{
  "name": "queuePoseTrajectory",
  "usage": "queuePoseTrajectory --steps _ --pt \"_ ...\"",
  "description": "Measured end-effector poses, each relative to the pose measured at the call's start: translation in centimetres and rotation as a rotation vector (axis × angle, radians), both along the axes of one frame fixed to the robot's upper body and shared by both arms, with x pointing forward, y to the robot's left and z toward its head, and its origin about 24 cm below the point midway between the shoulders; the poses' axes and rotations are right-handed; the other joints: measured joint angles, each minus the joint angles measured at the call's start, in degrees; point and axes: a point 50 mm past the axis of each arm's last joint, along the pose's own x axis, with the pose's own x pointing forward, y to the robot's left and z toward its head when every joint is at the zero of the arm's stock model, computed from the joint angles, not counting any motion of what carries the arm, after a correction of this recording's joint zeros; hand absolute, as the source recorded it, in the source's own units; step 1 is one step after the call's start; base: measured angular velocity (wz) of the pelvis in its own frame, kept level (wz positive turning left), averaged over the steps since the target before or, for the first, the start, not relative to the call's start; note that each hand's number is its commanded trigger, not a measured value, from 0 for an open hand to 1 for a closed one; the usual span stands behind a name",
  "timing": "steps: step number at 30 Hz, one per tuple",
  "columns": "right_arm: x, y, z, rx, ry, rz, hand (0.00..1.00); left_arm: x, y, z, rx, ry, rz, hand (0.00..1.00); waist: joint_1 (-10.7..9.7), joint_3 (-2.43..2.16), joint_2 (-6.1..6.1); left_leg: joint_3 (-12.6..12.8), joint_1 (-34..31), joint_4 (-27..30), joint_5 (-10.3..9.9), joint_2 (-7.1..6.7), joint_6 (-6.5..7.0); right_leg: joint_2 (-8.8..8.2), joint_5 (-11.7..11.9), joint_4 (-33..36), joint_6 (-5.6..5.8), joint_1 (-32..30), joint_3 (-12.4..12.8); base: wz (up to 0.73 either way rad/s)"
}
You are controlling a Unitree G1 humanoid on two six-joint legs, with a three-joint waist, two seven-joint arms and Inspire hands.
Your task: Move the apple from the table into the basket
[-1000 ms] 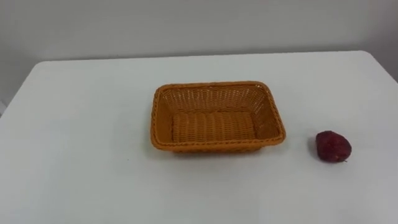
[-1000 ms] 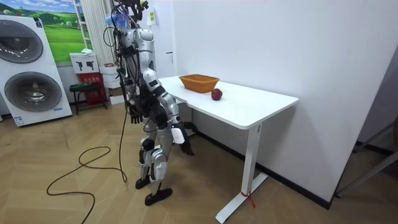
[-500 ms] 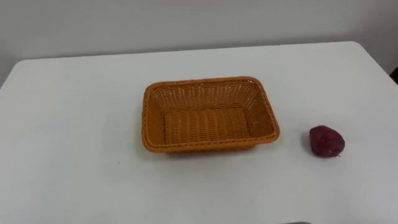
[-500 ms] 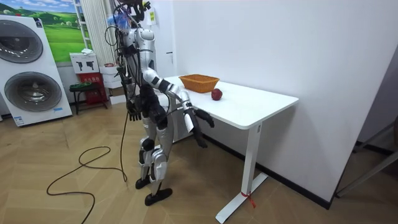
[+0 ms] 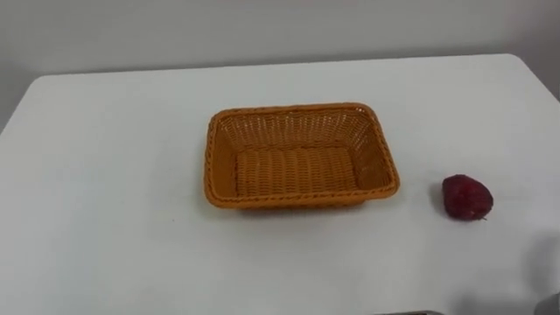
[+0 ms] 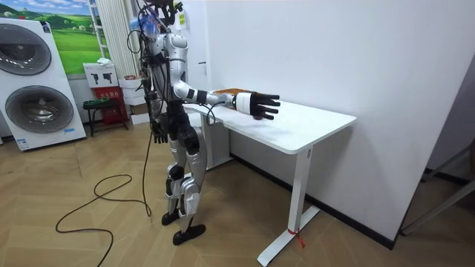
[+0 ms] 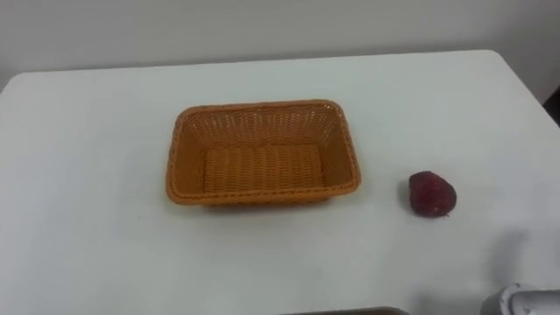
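The step in hand looks to be the reach for the fruit: the right robot hand (image 6: 260, 104) is held out above the desk (image 5: 105, 192) with its fingers spread straight and nothing in them, while the left robot hand (image 6: 159, 135) hangs at the robot's side. The apple (image 5: 466, 196) lies near the desk's right edge, apart from the empty wicker basket (image 5: 302, 156) at the desk's middle. Next, I judge, the right robot hand must come down over the apple and curl round it, the basket being the likely place to set it.
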Motion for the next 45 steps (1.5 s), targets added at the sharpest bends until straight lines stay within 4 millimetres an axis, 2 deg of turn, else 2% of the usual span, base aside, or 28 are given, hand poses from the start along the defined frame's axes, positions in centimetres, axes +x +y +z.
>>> queuePoseTrajectory --steps 4,12,18,20,28,40,42,43,44,45 --pt "1.2 1.2 0.8 -0.083 0.02 0.127 0.0 -0.2 -0.1 -0.1 -0.011 0.01 -0.004 0.0 0.58 0.01 0.0 -0.02 0.41 -0.42 0.07 0.02 -0.04 0.02 0.01 -0.49 -0.01 0.45 -0.04 0.0" --pt "3.1 4.7 -0.6 -0.037 0.099 0.448 0.0 0.2 -0.6 -0.2 -0.051 0.012 -0.045 0.0 1.57 0.17 0.4 -0.21 0.4 -0.45 0.07 0.01 -0.04 0.05 0.41 -1.92 -0.18 1.43 -0.59 0.03" --pt "3.5 6.0 -1.3 -0.013 0.143 0.595 0.0 0.6 -0.7 -0.3 -0.075 0.003 -0.052 0.0 1.55 0.37 0.64 -0.55 0.5 -0.36 0.07 -0.01 -0.04 0.01 0.42 -2.0 -0.18 1.83 -1.01 0.03" --pt "3.6 6.1 -1.5 -0.007 0.158 0.628 0.0 0.8 -0.7 -0.3 -0.081 0.0 -0.054 0.0 1.57 0.37 0.65 -0.52 0.5 -0.36 0.07 0.01 -0.05 0.01 0.42 -1.98 -0.18 1.99 -1.07 0.0" --pt "3.2 6.8 -4.6 0.058 0.334 0.749 0.0 1.0 -0.9 -0.4 -0.088 0.006 -0.087 0.0 1.51 0.45 0.19 -0.54 1.64 -0.49 0.07 0.12 -0.05 -0.04 0.49 -2.88 -0.16 3.49 -1.24 0.0" --pt "3.1 7.6 -5.3 0.082 0.371 0.818 0.0 1.2 -1.0 -0.4 -0.095 0.007 -0.093 0.0 1.37 0.48 -0.34 -0.21 2.56 -0.56 0.07 0.54 -0.06 0.06 0.83 -3.07 -0.21 4.1 -1.2 0.0" --pt "2.6 7.5 -6.1 0.101 0.41 0.814 0.0 1.2 -0.9 -0.3 -0.089 0.008 -0.093 0.0 1.37 0.51 -0.46 -0.21 2.5 -0.8 0.07 0.58 -0.06 0.1 0.86 -3.04 -0.22 4.22 -1.23 0.0" --pt "2.4 7.5 -6.4 0.108 0.425 0.813 0.55 1.1 -0.9 -0.3 -0.087 0.008 -0.092 0.0 1.39 0.49 -0.45 -0.21 2.51 -0.87 0.07 0.6 -0.06 0.1 0.86 -3.0 -0.22 4.25 -1.27 0.0" --pt "2.0 7.4 -6.9 0.117 0.448 0.81 1.0 1.1 -0.9 -0.3 -0.085 0.008 -0.091 0.0 1.39 0.43 -0.54 -0.19 2.5 -0.89 0.06 0.6 -0.06 0.12 0.86 -2.92 -0.22 4.34 -1.21 0.0" --pt "2.0 7.3 -7.0 0.116 0.448 0.814 1.0 1.1 -0.8 -0.3 -0.084 0.01 -0.09 0.0 1.45 0.35 -0.6 -0.18 2.45 -0.9 0.06 0.61 -0.06 0.13 0.87 -2.92 -0.22 4.44 -1.22 0.0"
